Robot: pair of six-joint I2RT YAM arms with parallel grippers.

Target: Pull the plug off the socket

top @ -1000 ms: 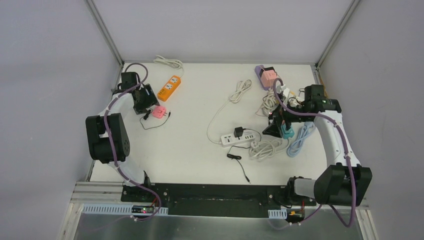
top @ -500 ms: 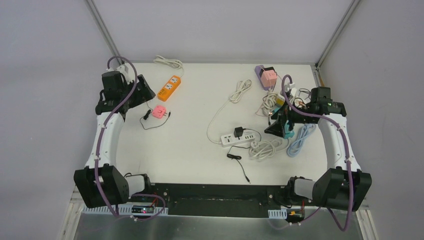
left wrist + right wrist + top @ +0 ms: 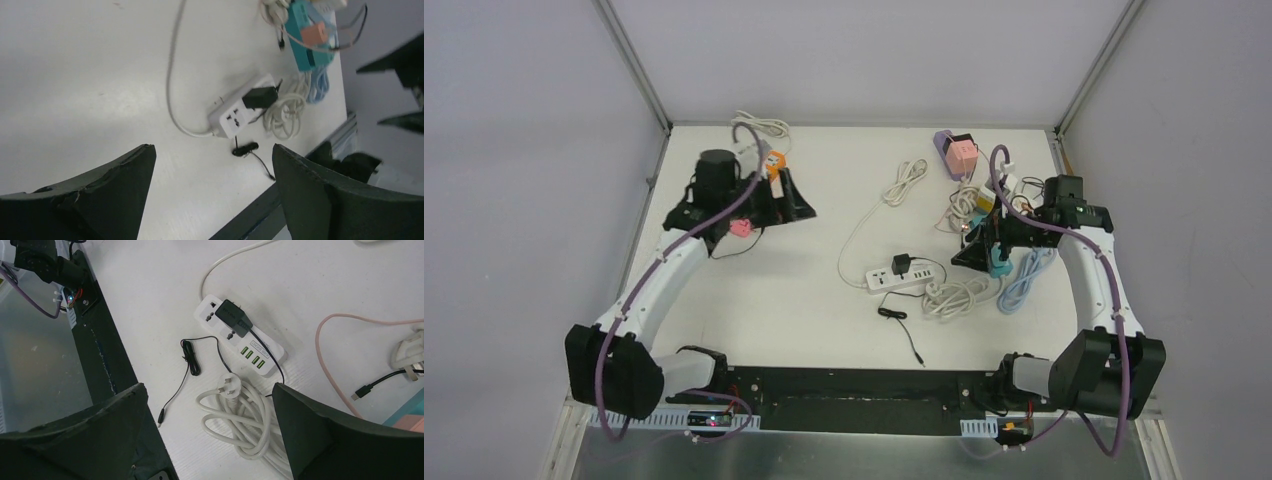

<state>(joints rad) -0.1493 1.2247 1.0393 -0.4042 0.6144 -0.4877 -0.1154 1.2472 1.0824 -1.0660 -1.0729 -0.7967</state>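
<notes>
While the right tool (image 3: 975, 258) gapes, the plug (image 3: 902, 264) sits nearby.

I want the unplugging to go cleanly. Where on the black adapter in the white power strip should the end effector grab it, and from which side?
Probably best: grip the black adapter across its two long flat sides, coming straight down from above. It stands proud of the white power strip, and its cable leaves one short end, so avoid that end.
</notes>
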